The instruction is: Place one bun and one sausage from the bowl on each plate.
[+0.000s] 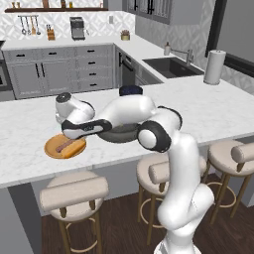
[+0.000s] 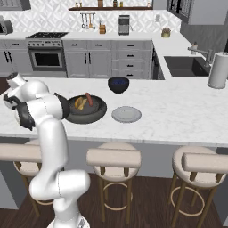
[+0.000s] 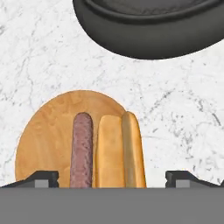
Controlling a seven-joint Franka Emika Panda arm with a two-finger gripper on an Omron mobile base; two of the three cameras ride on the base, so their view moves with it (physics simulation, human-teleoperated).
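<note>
Nearest my hand camera lie a sausage [image 3: 82,148] and a bun [image 3: 121,151], side by side and touching, lengthwise on the tan wooden plate [image 3: 41,140]. My claw [image 3: 112,178] stands wide, one fingertip at each side of the pair, both jaws clear of the food and holding nothing. Bun's outer flank reaches the plate's rim on the side toward open marble; the sausage sits well inside the rim. Beyond the plate, bare white worktop [image 3: 39,57] separates it from the dark bowl [image 3: 153,35], whose wall does not touch the plate. From the right base camera, the bowl [image 2: 87,111] carries a second bun [image 2: 80,103] and a second sausage [image 2: 89,99], the sausage leaning against the far wall. Just beside the bowl rests the pale grey plate [image 2: 126,114], bare, apart from the bowl and near the worktop's front edge. A small dark blue bowl [image 2: 118,84] stands behind them. My arm covers much of the bowl in the left base camera, where the wooden plate [image 1: 52,149] sits close to the worktop's front edge above the stools [image 1: 74,193].
</note>
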